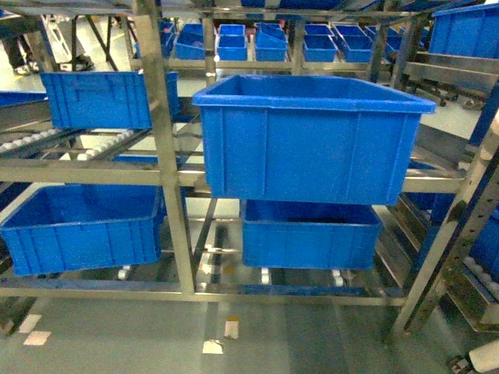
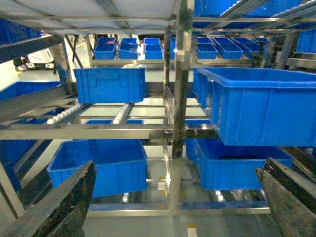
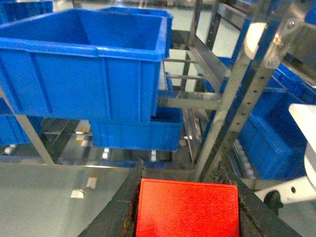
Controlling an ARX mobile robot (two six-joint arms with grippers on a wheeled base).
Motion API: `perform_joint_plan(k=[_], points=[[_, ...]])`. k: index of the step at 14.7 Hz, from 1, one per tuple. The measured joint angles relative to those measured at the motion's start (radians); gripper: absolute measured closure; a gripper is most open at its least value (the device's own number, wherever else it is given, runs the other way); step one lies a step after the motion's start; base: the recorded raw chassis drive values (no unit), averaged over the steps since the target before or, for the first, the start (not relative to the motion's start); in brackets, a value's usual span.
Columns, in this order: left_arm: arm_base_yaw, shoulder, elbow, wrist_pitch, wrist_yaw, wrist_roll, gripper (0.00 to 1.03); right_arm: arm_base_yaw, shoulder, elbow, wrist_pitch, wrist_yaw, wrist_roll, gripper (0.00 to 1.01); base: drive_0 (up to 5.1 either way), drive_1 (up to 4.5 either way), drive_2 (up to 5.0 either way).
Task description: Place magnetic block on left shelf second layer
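The magnetic block, a flat-faced matte red cube, fills the bottom of the right wrist view. My right gripper is shut on it, with a dark finger pressed against each side. The left shelf second layer is the steel rack's middle tier, which carries a big deep blue crate with a thick rim and an empty inside. That crate sits ahead of the block, up and to the left. My left gripper is open and holds nothing, facing the rack's central upright. Neither gripper shows in the head view.
A smaller blue crate rests on roller rails in the bay left of the upright. Two more crates sit on the bottom tier. Another rack with blue bins stands close on the right. Rows of small bins line the back.
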State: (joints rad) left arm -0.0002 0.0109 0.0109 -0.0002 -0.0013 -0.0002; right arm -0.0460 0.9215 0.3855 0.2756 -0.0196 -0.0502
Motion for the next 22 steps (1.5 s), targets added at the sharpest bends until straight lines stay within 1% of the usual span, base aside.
perform_joint_plan(k=[2,3,16,22], points=[[-0.001,0.0,0.0,-0.001,-0.002,0.0,0.05,0.0,-0.006,0.001,0.004,-0.006,0.0,0.68,0.0,0.0,0.0],[0.0,0.0,0.0,-0.002,-0.002,0.0,0.05,-0.001,-0.001,-0.002,0.001,0.0,0.0,0.68,-0.3,3.88,-4.4],[-0.001,0.0,0.0,-0.003,0.001,0.0,0.05,0.0,-0.005,-0.002,0.006,-0.001,0.0,0.68,0.0,4.26,-4.2],[-0.001,0.0,0.0,-0.005,0.003,0.0,0.05,0.0,0.003,-0.002,0.002,-0.001,0.0,0.68,0.0,0.0,0.0]])
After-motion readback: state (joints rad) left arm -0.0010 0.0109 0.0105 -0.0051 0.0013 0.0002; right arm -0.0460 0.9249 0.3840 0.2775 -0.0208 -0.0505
